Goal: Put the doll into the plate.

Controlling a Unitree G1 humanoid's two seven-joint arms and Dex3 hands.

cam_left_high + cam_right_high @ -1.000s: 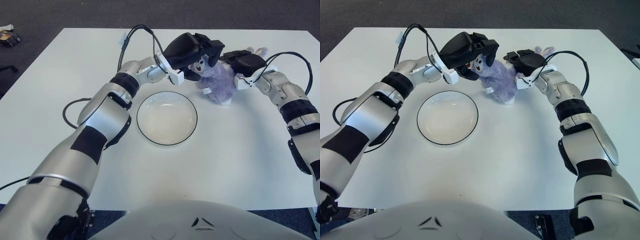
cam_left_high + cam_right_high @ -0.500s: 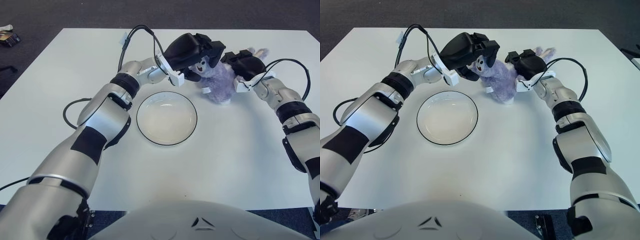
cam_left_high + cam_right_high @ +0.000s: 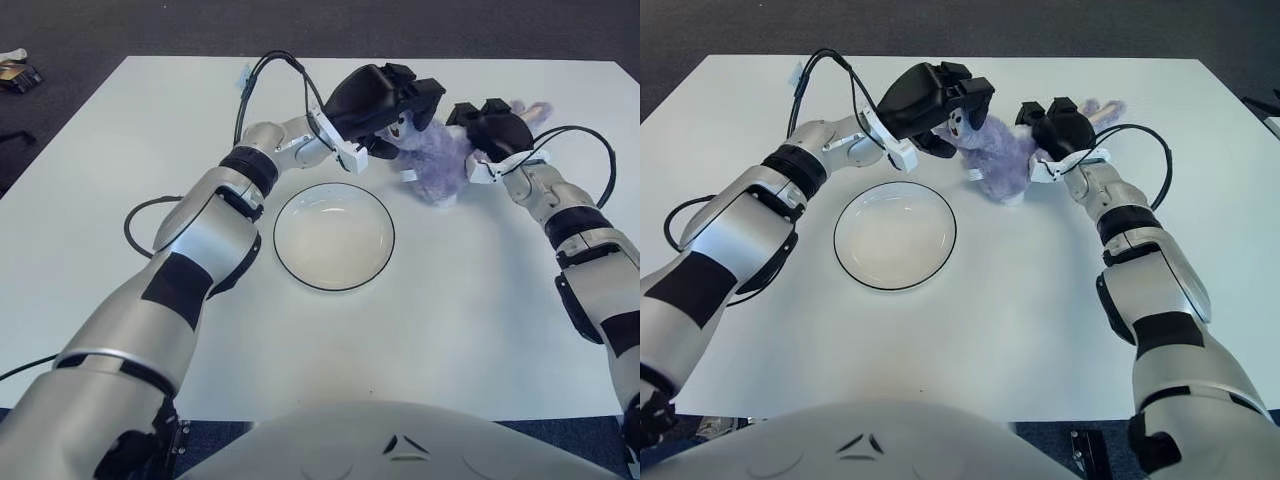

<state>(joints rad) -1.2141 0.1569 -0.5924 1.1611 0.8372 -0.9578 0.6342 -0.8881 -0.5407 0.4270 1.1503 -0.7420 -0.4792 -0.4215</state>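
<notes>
A purple plush doll (image 3: 436,166) is just beyond the plate's far right rim. My left hand (image 3: 386,100) comes in from the left, its dark fingers curled over one end of the doll. From the other side my right hand (image 3: 490,128) is closing on the doll, with the doll's other end sticking out behind. The white plate (image 3: 334,238) with a thin dark rim lies in the middle of the table and holds nothing. The doll's underside is hidden, so I cannot tell whether it touches the table.
The white table (image 3: 480,320) extends all around the plate. A black cable (image 3: 135,226) loops on it beside my left forearm. Dark floor lies beyond the far edge, with a small object (image 3: 18,72) at the top left.
My right hand has slid further in toward the doll and is closing on it. The doll has stayed in about the same place. The left hand has barely moved.
</notes>
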